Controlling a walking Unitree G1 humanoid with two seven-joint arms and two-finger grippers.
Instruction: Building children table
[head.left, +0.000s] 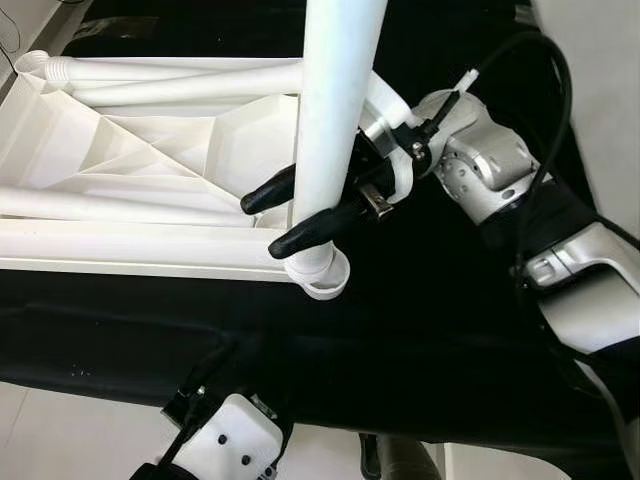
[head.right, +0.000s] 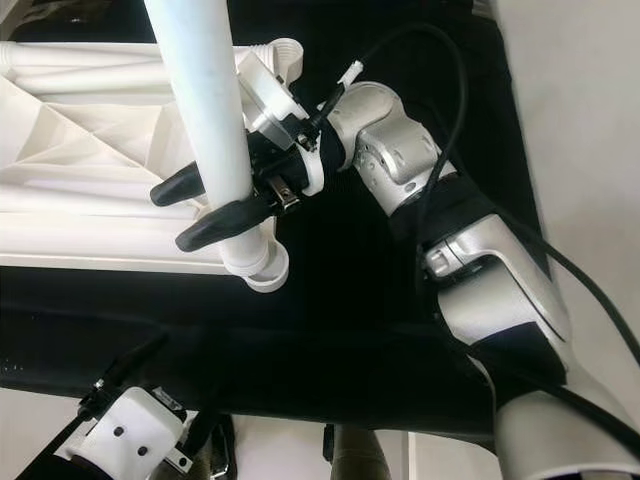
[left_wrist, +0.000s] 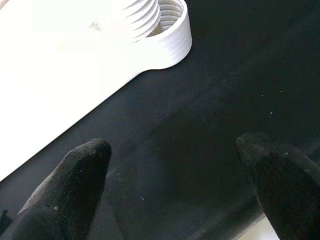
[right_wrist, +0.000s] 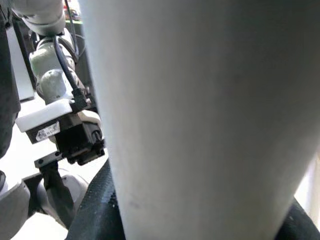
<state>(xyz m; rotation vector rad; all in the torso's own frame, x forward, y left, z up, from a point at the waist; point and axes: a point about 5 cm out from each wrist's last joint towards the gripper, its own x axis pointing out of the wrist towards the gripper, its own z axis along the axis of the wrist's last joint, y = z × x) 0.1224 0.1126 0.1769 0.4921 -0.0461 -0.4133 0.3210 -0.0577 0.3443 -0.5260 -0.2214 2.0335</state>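
Gripping an upright white table leg (head.left: 335, 110) just over the corner socket (head.left: 322, 275) of the upturned tabletop (head.left: 140, 150), right gripper (head.left: 285, 215) pinches it; left gripper (left_wrist: 175, 175), apparently idle, hangs spread.

the top edge is cutting off the upper end of the white table leg (head.left: 335, 110) at twelve o'clock. the leg is hiding part of the right gripper (head.left: 283, 217) behind it. the bottom edge is cropping the left gripper (left_wrist: 175, 170) at six o'clock.
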